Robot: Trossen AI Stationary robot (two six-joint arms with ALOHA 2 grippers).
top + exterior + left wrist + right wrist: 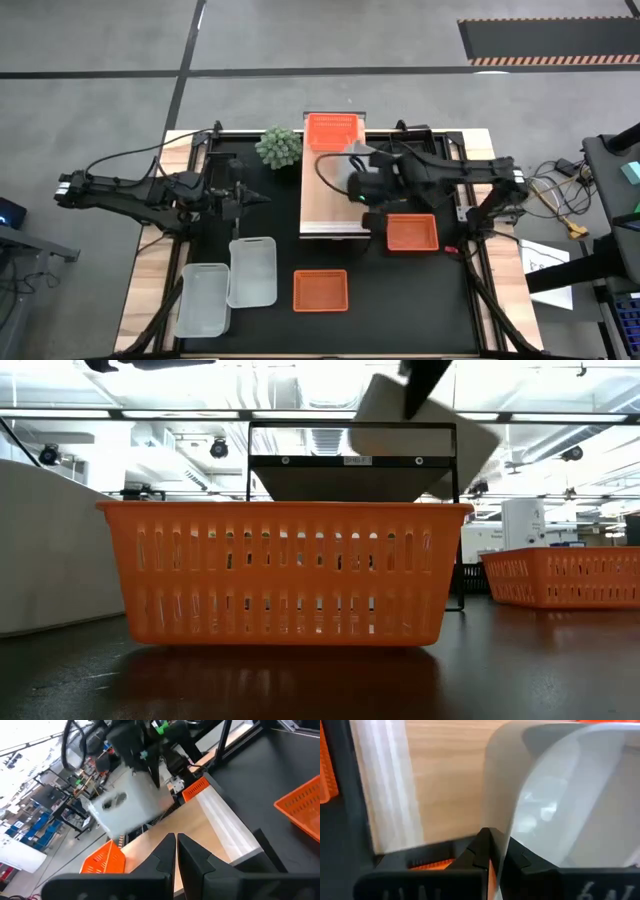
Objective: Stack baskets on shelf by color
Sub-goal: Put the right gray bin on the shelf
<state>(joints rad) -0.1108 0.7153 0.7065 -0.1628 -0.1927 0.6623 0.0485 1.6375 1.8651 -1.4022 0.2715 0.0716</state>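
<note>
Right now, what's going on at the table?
The right gripper has its fingers shut on the rim of a white basket, held over the shelf. One orange basket sits on the shelf's far end. The left gripper waits shut beside the shelf. Two white baskets and two orange ones remain on the table.

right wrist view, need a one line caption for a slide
Right end effector shut on the rim of a translucent white basket, held above the shelf's wood-grain top.

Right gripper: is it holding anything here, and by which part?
Yes. The right gripper is shut on the rim of a translucent white basket's wall, carrying it above the shelf. The left gripper is shut and empty.
</note>
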